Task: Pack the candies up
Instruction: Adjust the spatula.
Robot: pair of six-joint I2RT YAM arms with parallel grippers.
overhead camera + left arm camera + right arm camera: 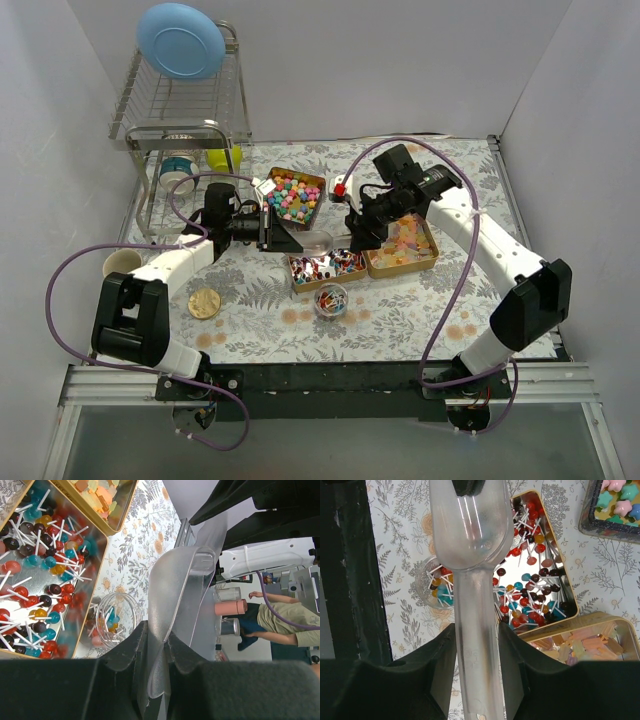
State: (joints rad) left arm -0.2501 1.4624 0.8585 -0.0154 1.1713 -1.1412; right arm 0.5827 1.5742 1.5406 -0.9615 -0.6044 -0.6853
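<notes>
The left fingers (115, 680) pinch the bowl end of the clear scoop (185, 595). The right fingers (440, 665) flank its handle, narrowly parted; whether they grip it I cannot tell. The scoop hangs empty over the lollipops (535, 580) in their tin (574, 605), the jar (437, 582) just beside. Best to secure one firm grip on the handle before the other fingers let go, then dip low.

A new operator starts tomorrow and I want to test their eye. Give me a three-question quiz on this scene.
1. True or false: the clear scoop is full of candies.
2. What lies in the small glass jar? A stars, B lollipops, C gummies.
3. Fill in: the left gripper is shut on the ____.
Key: 1 false; 2 B; 3 scoop.
</notes>
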